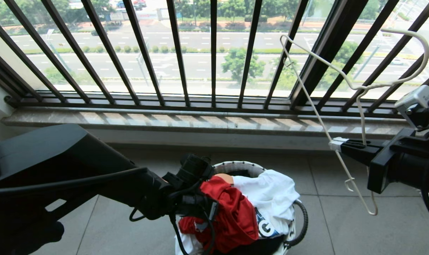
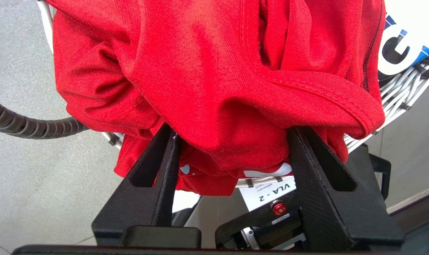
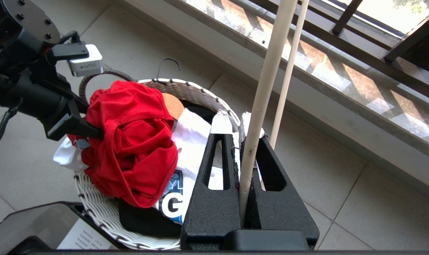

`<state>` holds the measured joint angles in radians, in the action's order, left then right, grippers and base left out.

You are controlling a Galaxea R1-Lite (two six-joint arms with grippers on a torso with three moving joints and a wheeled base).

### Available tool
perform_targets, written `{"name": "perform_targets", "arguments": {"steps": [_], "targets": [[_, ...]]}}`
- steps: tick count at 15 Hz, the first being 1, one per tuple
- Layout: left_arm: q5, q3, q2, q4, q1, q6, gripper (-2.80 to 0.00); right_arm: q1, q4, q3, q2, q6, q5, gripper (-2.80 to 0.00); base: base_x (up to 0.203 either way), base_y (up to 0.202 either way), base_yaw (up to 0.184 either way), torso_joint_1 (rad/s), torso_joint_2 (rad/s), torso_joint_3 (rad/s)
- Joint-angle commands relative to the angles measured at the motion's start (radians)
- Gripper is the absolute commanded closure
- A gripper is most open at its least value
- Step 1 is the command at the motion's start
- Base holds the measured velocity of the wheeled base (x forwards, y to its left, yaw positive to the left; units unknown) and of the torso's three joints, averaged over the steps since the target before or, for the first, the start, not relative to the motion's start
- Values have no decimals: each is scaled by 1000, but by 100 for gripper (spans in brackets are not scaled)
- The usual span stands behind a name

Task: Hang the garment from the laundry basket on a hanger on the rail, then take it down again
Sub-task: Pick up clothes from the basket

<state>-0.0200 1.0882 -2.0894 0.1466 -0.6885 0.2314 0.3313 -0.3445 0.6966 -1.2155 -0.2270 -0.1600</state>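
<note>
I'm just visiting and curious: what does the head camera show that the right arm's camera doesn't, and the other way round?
Only the head view shows the street beyond the window bars and the hanger's curved hook. Only the right wrist view shows a small dark hook at the basket's far rim. Both show the left gripper around a bunch of the red T-shirt in the laundry basket, and a white garment.

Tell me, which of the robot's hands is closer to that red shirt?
The left. The left hand is right at the red shirt in the basket, fabric bunched between its fingers. The right hand is off to the side, gripping the cream hanger.
</note>
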Motion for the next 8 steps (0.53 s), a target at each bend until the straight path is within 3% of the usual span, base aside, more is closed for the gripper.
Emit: {"name": "perform_targets", "arguments": {"steps": [1, 5, 7, 8], "targets": [[-23, -11, 36, 0, 1, -5, 0, 0, -2, 0, -1, -2, -1, 0, 0, 0, 0, 0, 0, 0], [-101, -59, 55, -15, 16, -159, 0, 0, -2, 1, 0, -2, 0, 0, 0, 0, 0, 0, 0, 0], [-156, -67, 79, -97, 23, -220, 0, 0, -2, 4, -1, -1, 0, 0, 0, 0, 0, 0, 0, 0], [-172, -60, 103, -190, 33, -249, 0, 0, -2, 4, -1, -2, 0, 0, 0, 0, 0, 0, 0, 0]]}}
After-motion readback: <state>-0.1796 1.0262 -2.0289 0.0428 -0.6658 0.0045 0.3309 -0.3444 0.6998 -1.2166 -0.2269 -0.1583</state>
